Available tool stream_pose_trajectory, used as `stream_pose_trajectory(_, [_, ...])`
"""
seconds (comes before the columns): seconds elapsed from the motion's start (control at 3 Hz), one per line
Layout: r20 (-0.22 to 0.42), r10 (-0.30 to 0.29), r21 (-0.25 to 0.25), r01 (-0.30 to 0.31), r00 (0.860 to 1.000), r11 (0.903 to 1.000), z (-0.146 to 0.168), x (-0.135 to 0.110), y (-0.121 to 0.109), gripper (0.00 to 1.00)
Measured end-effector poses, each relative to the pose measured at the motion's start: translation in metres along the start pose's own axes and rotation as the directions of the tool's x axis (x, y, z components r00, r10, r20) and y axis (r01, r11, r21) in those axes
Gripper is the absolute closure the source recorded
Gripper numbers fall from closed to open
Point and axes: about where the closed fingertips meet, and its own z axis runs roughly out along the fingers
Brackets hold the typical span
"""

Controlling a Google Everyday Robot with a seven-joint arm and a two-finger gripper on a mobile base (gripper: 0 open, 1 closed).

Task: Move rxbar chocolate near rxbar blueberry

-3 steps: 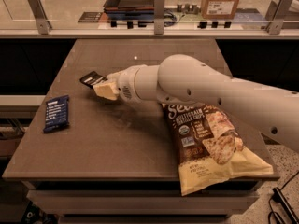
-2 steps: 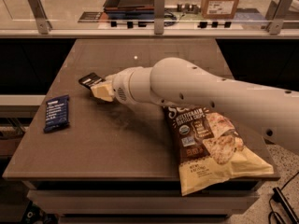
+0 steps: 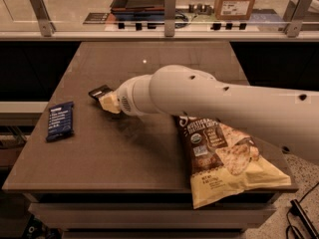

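Observation:
The rxbar chocolate is a small black bar on the left part of the brown table; only its left end shows past my gripper. My gripper sits right over its right end, at the end of the white arm that reaches in from the right. The rxbar blueberry is a dark blue bar with white text lying flat near the table's left edge, a short way left and toward the front of the gripper.
A large chip bag lies at the table's front right, partly under my arm and overhanging the front edge. A glass rail with metal posts runs behind the table, with a cardboard box beyond it.
The gripper and the black bar have stayed in about the same place on the table. The blue bar and chip bag have not moved.

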Motion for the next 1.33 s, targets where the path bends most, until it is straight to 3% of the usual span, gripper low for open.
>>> stream_pose_trajectory(0.33, [0.002, 0.051, 0.004, -0.051, 0.999, 0.9987, 0.0018, -0.0037, 0.0000, 0.59])
stream_pose_trajectory(1.0, [0.006, 0.044, 0.004, -0.044, 0.999, 0.9990, -0.0004, -0.0065, 0.0022, 0.13])
stream_pose_trajectory(1.33, [0.008, 0.042, 0.004, -0.042, 0.999, 0.9991, -0.0014, -0.0079, 0.0033, 0.00])
